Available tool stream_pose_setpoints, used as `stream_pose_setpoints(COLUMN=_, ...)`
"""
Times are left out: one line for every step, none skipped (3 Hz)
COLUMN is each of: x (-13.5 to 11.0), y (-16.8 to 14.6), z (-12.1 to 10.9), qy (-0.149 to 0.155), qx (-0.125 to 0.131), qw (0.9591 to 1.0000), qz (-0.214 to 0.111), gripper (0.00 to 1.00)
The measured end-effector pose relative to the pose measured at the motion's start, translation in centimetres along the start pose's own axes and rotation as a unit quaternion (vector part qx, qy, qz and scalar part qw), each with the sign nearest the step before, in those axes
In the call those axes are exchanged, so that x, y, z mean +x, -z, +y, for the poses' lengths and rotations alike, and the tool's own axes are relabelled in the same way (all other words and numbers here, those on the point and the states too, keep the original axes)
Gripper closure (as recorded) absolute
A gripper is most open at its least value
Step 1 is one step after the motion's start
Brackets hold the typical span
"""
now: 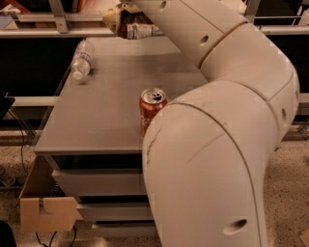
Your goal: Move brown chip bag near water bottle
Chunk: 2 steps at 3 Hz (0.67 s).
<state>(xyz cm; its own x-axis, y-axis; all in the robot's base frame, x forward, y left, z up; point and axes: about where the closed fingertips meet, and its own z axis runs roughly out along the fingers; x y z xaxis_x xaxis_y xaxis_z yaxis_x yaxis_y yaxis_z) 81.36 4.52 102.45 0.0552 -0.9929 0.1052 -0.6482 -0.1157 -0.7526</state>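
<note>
The brown chip bag is crinkled, with a dark middle and pale ends. It hangs above the far edge of the grey table, held from above by my gripper, which is shut on it. My arm hides most of the gripper. The water bottle lies on its side at the table's far left, cap toward the front. The bag is to the right of the bottle and above it, a short way apart.
A red soda can stands upright near the table's front middle, close to my large white arm, which covers the right side. Drawers sit under the table. A cardboard box stands on the floor at the left.
</note>
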Motion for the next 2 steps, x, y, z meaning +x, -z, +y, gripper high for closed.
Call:
stream_pose_setpoints(x=-1.7, y=-0.2, z=0.1, qy=-0.012, qx=0.004, qw=0.9999, qz=-0.004, gripper=1.00)
stream_pose_setpoints(x=-3.4, y=-0.2, z=0.5, qy=-0.022, qx=0.005, qw=0.9997, qz=-0.013, gripper=1.00)
